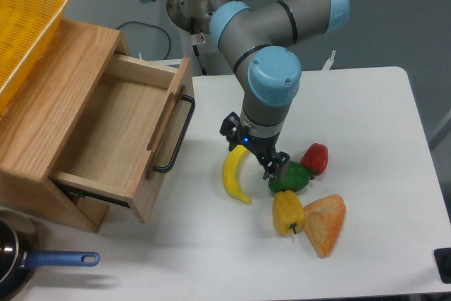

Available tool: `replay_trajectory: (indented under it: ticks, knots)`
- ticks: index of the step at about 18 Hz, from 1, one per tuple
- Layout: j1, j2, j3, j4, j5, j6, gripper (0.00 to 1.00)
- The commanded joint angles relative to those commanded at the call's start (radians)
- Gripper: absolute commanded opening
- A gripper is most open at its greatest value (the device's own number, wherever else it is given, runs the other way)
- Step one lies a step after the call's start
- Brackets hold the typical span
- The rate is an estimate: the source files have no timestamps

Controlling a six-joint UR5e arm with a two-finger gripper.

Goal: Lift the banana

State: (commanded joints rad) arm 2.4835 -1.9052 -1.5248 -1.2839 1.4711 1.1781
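Pan [10, 269] with blue handle at the near left corner, well apart from the pincer. Worktop [366, 111] white. Nearest on the pincer's right: orange wedge [326, 225] and yellow pepper [287, 212], touching or nearly so. Just beyond, green pepper [289, 177] beside the pincer's right finger in the view, red pepper [315, 158] a little past that. Banana [235, 173] lying on the worktop, curved, near tip pointing at the yellow pepper, far end in line with the gap between the fingers. Pincer [254, 155] over that far end, jaws spread, one finger to each side; contact with the fruit impossible to judge. To the left, open drawer [116, 128] of a wooden box, yellow basket [25, 26] on top at the far left.

Step in hand, by the look of it: approach stage, banana not yet lifted. Next: any descent still needed, close on the far end, then rise straight. Grip well off-centre, so likely swing of the long tail; green pepper beside the right finger in the view, so risk of a nudge.
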Motion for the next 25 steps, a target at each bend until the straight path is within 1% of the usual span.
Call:
replay_trajectory:
  ticks: [6, 8, 9, 14, 16, 19, 22, 25]
  knots:
    - [0.000, -0.005, 0.014, -0.002, 0.000, -0.001, 1.00]
    - [-0.003, -0.008, 0.003, -0.002, 0.003, -0.014, 1.00]
    - [-0.003, -0.006, -0.012, 0.002, 0.002, -0.027, 1.00]
    - [-0.003, -0.005, -0.032, -0.002, -0.003, -0.051, 1.00]
    - [-0.003, -0.006, -0.052, 0.018, -0.003, -0.081, 1.00]
    - [-0.009, -0.023, -0.071, 0.064, -0.008, -0.199, 1.00]
    - [-0.023, -0.038, -0.075, 0.068, -0.008, -0.222, 1.00]
    - [-0.021, -0.044, -0.101, 0.069, -0.008, -0.227, 1.00]
